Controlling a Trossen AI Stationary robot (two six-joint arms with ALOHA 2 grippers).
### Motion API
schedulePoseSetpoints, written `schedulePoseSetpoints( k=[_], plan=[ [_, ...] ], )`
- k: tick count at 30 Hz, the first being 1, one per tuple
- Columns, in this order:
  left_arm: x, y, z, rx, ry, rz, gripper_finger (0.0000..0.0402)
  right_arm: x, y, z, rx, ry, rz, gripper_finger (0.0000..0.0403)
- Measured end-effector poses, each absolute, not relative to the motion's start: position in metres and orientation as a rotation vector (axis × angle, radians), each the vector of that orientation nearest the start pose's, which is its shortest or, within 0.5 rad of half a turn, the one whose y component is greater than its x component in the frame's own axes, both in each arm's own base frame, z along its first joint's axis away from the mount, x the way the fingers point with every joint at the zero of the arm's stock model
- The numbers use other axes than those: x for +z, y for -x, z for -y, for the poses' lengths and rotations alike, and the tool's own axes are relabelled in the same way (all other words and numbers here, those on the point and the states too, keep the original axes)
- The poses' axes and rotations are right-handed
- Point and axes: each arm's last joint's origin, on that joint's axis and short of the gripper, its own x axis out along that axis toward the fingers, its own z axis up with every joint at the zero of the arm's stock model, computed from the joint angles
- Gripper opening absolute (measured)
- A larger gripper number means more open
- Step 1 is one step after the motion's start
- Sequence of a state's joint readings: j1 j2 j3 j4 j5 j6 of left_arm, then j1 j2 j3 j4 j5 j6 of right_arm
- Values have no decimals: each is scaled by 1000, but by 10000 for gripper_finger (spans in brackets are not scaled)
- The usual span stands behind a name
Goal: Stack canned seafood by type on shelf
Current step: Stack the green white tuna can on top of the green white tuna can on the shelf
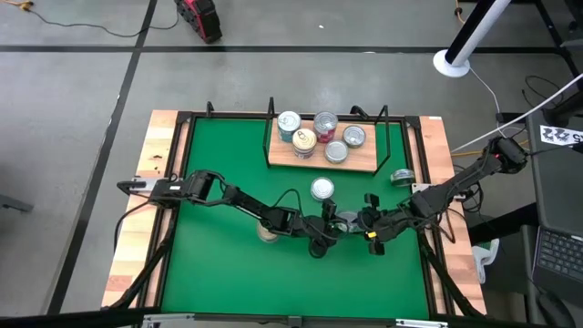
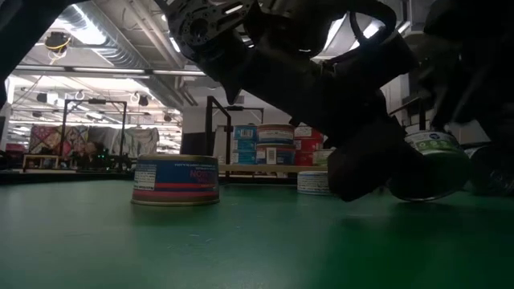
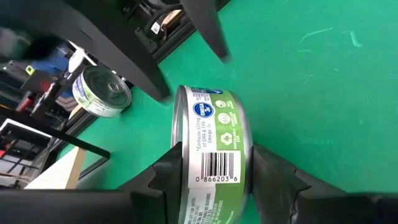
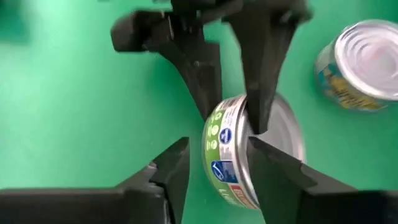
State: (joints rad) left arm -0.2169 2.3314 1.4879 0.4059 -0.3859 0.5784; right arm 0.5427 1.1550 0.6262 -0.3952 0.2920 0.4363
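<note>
Left tool (image 3: 214,155): closed across the two flat faces of a green-labelled tin (image 3: 214,143), which stands on edge. In the high view it sits low of centre, largely hidden under the arm.
Right tool (image 4: 217,155): fingers parted, flanking the same tin from the opposite side. A thin gap shows at one finger; contact at the other cannot be made out.
Held tin, hidden parts: the lower end is cut off by the bottom edge of the left wrist view. In the low view it sits at right, largely in view between dark arm parts.
Shelf (image 1: 364,162): upper centre of the high view, on the green mat (image 1: 219,273) of the surface. It carries five tins (image 1: 325,123); some label colours are visible from above.
Loose tin (image 1: 322,189): on the mat just below the shelf, upright.
Covered tin (image 1: 267,233): lower left of centre, half hidden by the left arm.
Edge tin (image 1: 401,176): at the mat's right edge, orientation unclear.
Blue-and-red tin (image 2: 175,181): low view, left of centre, upright.
</note>
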Motion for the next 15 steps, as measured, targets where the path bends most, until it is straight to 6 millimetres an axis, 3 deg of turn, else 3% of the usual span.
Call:
schedulePoseSetpoints(
  k=[8, 15],
  plan=[
    [116, -486, 94, 108, -667, -460, 148, 240, -179, -98, 17, 16, -957, 161],
    [141, -490, 94, 178, -687, -409, 144, 257, -169, -92, -7, 51, -1009, 161]
  ],
)
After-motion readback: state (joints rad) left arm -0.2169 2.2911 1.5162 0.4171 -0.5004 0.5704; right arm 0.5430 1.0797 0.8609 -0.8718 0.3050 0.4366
